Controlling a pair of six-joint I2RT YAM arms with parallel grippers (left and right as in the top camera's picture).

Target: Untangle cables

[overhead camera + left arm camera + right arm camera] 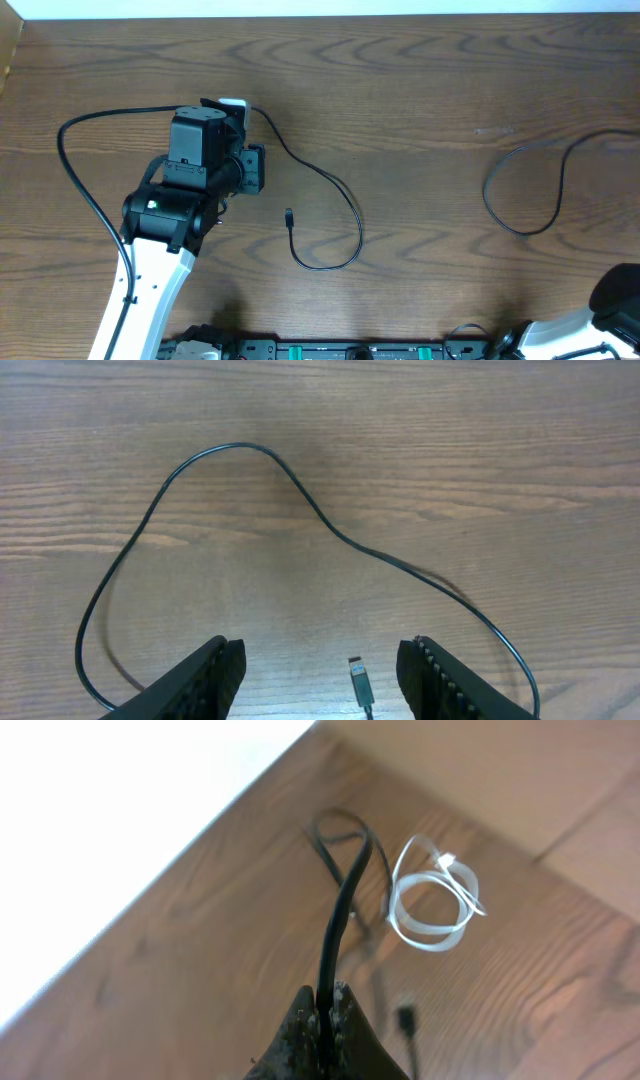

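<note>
Two black cables show from overhead. The first black cable (358,225) comes out from under the head of the left arm (190,185), swings out to that arm's right, and hooks back. It ends in a small plug (289,214) just right of the arm. The second black cable (525,233) lies well apart from the left arm, far to its right. It forms an open loop whose tail is cut off by the frame edge. There are two grippers. The left gripper (320,650) hangs over the counter (500,440) with its jaws partly open and holding nothing; the plug lies loose under the gap. The right gripper (325,992) has its jaws closed tight on a black cord (340,910), which runs from them into a twisted loop. Whether this cord is the second black cable cannot be told. One white cable (430,944), loosely coiled, shows only in the right wrist view, so its place relative to the left arm is unclear. A dark plug (407,1018) in that view is blurred. The right arm (620,300) is cut off at the corner far right of the left arm. A small white thing (232,103) at the left arm's head is mostly hidden and cannot be made out.
</note>
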